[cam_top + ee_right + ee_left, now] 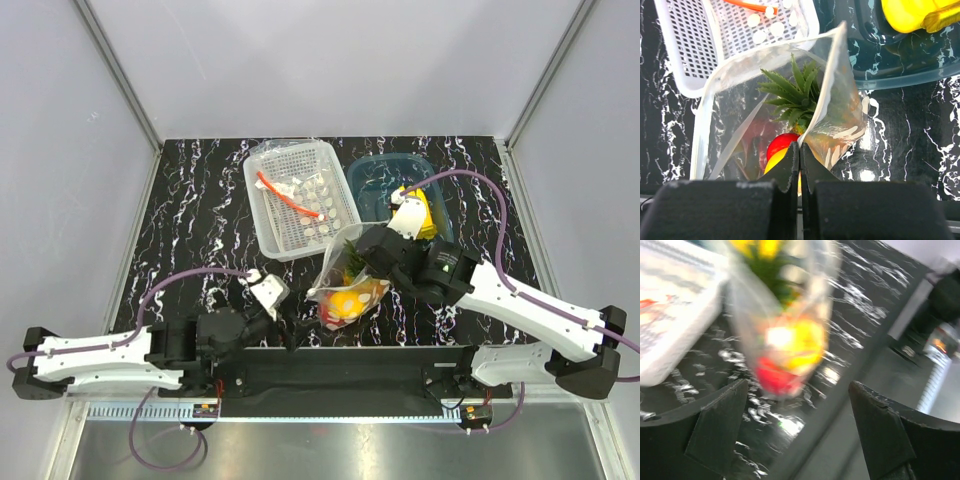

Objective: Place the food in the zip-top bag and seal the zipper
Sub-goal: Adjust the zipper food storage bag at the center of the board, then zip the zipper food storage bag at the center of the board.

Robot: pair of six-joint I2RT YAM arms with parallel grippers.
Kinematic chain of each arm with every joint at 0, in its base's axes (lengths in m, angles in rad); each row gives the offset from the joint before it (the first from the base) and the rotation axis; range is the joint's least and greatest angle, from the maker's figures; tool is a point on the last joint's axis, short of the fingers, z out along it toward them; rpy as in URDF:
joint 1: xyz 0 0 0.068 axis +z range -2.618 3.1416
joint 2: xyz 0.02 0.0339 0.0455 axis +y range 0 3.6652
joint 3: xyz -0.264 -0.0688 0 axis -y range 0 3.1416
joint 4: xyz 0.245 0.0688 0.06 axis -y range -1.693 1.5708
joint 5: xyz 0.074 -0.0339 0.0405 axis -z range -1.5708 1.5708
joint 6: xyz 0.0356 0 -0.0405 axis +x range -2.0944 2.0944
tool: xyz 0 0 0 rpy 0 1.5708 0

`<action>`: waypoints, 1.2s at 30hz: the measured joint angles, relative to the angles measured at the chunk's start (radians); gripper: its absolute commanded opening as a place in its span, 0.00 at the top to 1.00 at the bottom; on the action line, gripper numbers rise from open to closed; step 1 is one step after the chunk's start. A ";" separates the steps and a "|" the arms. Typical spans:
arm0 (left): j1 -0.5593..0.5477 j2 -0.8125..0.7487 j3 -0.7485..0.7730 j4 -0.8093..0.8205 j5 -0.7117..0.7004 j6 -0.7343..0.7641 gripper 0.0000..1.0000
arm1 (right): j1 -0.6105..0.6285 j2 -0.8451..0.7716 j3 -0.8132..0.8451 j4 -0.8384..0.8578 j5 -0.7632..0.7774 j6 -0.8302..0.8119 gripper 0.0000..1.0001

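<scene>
The right gripper [800, 150] pinched the bag [840, 115] at its mouth edge; three food pieces [781, 144] lay inside, beyond the tips. The left gripper [797, 387] stood spread, bag ahead. Outstanding: banana [910, 12] in tub [920, 75] beyond the right jaws; zipper [699, 130] unsealed.

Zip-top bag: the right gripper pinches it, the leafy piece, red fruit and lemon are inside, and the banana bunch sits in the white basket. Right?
No. The banana bunch sits in the blue-tinted tub, not the white basket, per the right wrist view. The rest holds: the right gripper pinches the zip-top bag, with the leafy piece, red fruit and lemon inside.
</scene>
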State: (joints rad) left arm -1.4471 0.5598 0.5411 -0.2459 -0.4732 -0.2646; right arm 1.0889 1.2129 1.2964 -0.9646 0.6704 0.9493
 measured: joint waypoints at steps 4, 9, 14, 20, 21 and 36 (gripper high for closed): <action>-0.001 -0.101 -0.128 0.090 -0.106 0.010 0.15 | 0.000 -0.008 -0.025 0.006 0.000 -0.002 1.00; -0.001 -0.159 -0.228 0.204 -0.136 0.072 0.27 | -0.001 -0.031 -0.039 0.010 -0.001 -0.007 1.00; -0.001 -0.058 -0.228 0.323 -0.109 0.171 0.27 | -0.001 -0.038 -0.039 0.017 -0.002 -0.011 1.00; -0.001 0.043 -0.227 0.399 -0.109 0.254 0.34 | -0.001 -0.038 -0.039 0.026 -0.003 -0.015 1.00; -0.001 0.044 -0.227 0.412 -0.111 0.265 0.34 | -0.001 -0.038 -0.039 0.027 -0.006 -0.017 1.00; 0.047 0.041 -0.228 0.533 -0.089 0.293 0.75 | -0.001 -0.037 -0.040 0.055 -0.010 -0.022 1.00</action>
State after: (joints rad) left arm -1.4006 0.6010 0.3134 0.2871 -0.5617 0.0288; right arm 1.0882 1.1759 1.2560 -0.9092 0.6605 0.9272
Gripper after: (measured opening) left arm 0.405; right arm 0.011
